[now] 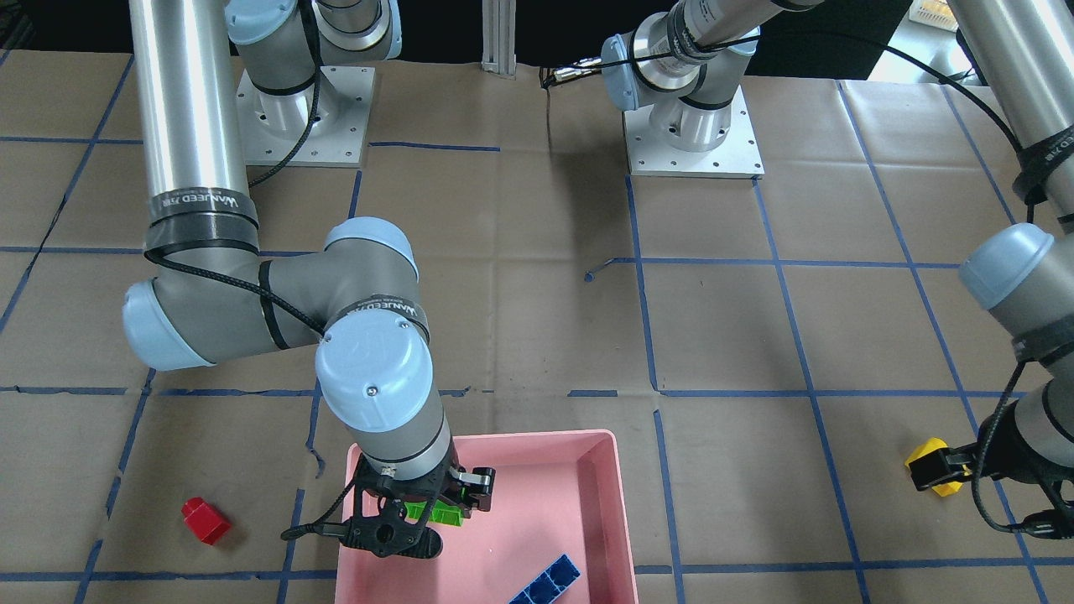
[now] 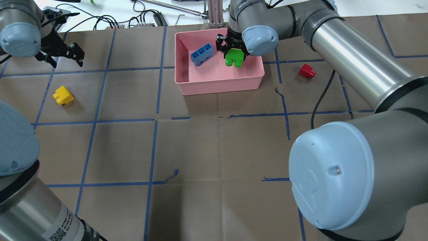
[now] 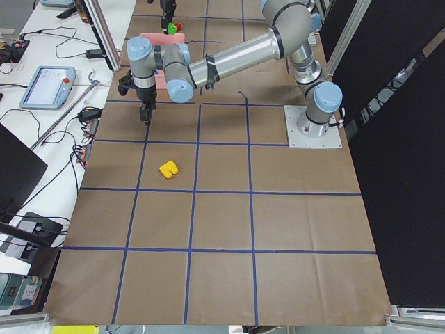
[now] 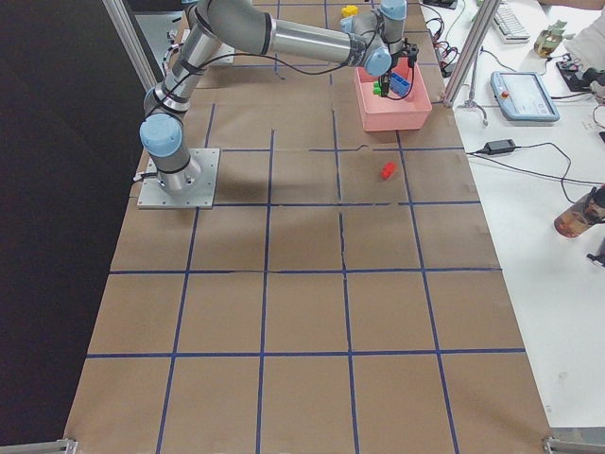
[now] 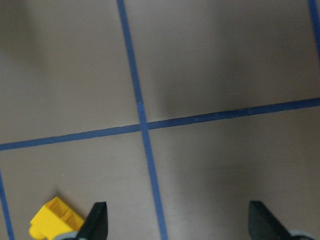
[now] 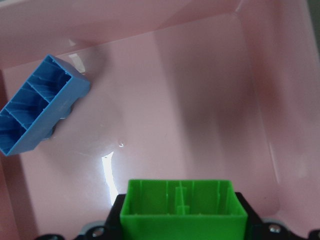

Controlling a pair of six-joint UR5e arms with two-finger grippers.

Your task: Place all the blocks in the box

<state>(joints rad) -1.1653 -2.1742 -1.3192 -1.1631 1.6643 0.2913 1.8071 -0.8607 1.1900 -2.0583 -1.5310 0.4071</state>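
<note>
My right gripper (image 2: 234, 55) is shut on the green two-stud brick (image 2: 234, 60) and holds it inside the rim of the pink box (image 2: 220, 88), above its floor; the brick also shows in the right wrist view (image 6: 182, 200). The long blue brick (image 2: 202, 54) lies in the box upside down. The small red brick (image 2: 307, 71) sits on the table to the right of the box. My left gripper (image 5: 180, 222) is open and empty above the table, with the yellow brick (image 5: 52, 222) just outside its left finger. The yellow brick (image 2: 63, 95) lies at the table's left.
The table is covered in brown paper with a blue tape grid. The right arm's long link (image 2: 347, 60) reaches across the right half of the table. Cables and tools (image 2: 147, 20) lie beyond the far edge.
</note>
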